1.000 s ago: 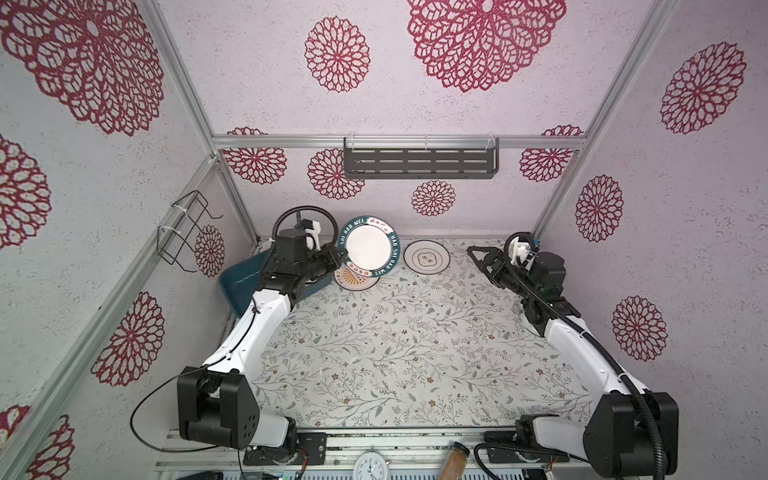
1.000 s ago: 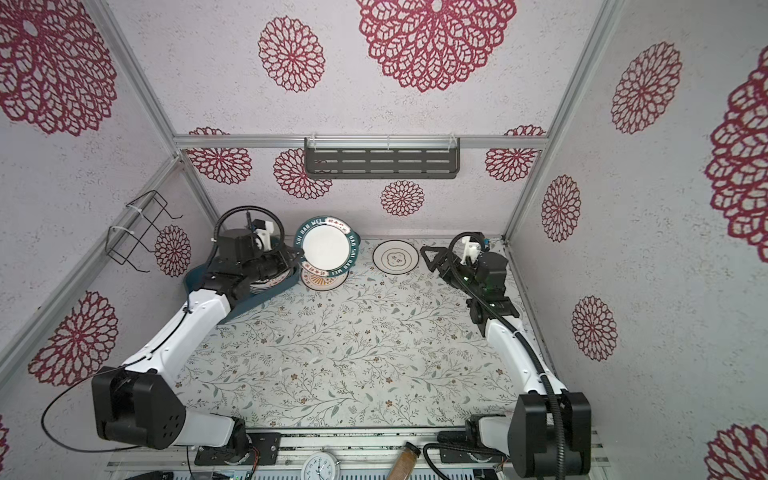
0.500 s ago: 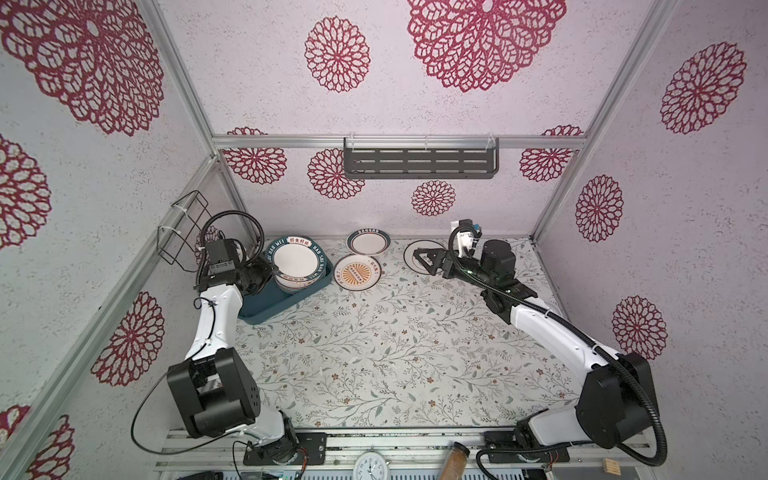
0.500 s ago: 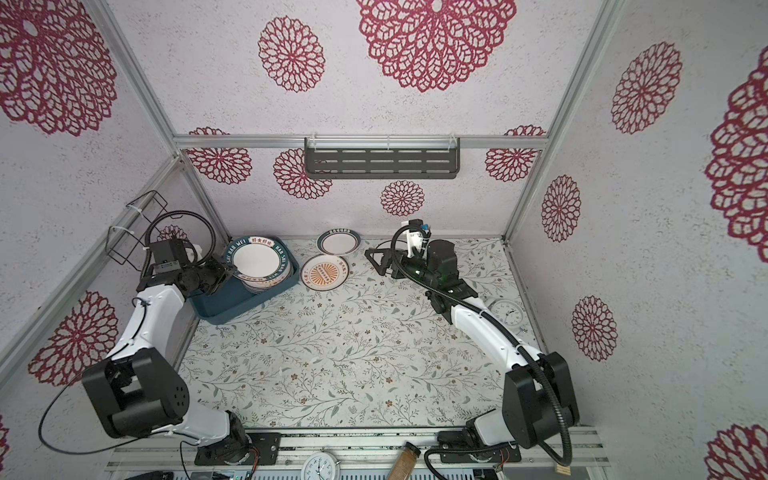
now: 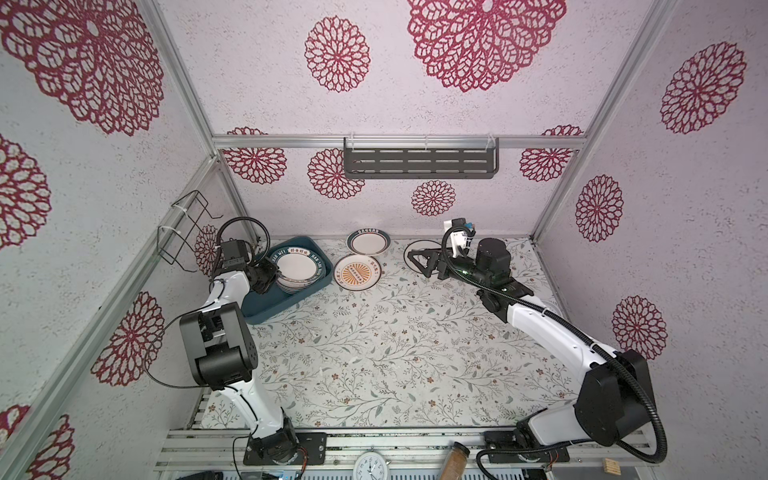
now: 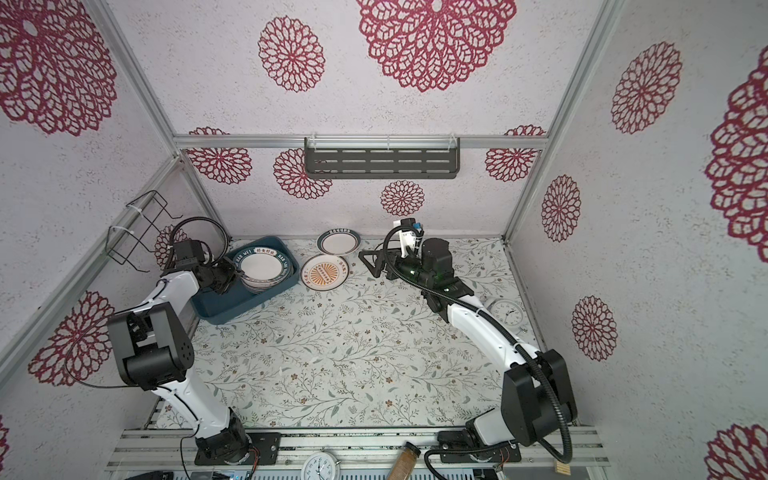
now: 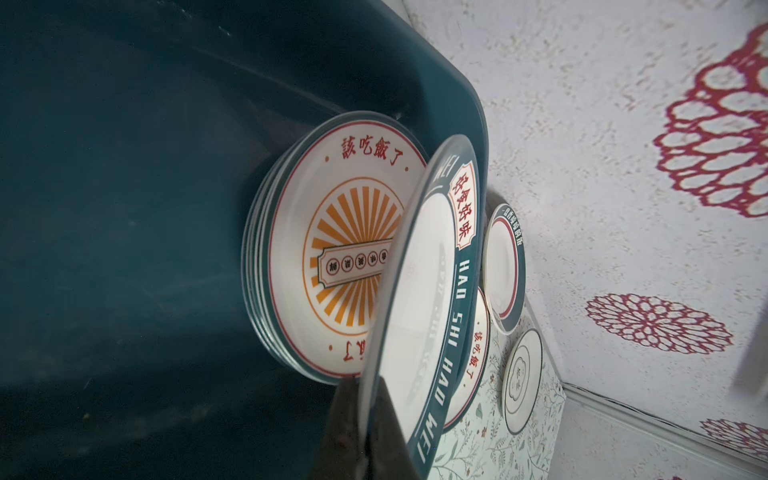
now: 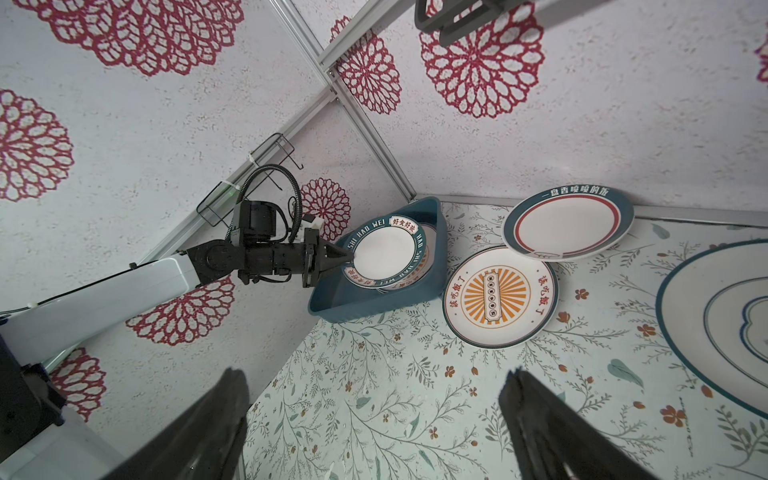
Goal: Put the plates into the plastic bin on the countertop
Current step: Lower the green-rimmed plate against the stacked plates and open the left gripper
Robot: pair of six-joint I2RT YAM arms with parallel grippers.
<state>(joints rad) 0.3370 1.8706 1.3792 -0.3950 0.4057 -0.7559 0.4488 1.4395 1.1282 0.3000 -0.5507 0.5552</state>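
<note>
My left claw point(image 8: 348, 255) is clamped on the rim of the lettered teal plate point(image 5: 296, 266), which is tilted over the stack point(image 7: 332, 266) in the plastic bin point(image 5: 266, 309). The stacked rims blur together, so I cannot count them. My right claw point(image 5: 415, 262) hangs wide open and empty, and in both top views it covers much of the black-ringed plate point(image 8: 727, 324). Between us on the countertop point(image 5: 395, 345) lie the sunburst plate point(image 5: 358, 271) and the red-ringed plate point(image 5: 368, 242), overlapping its edge.

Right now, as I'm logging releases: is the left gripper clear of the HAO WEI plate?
No, the left gripper is shut on the rim of the HAO WEI plate.
</note>
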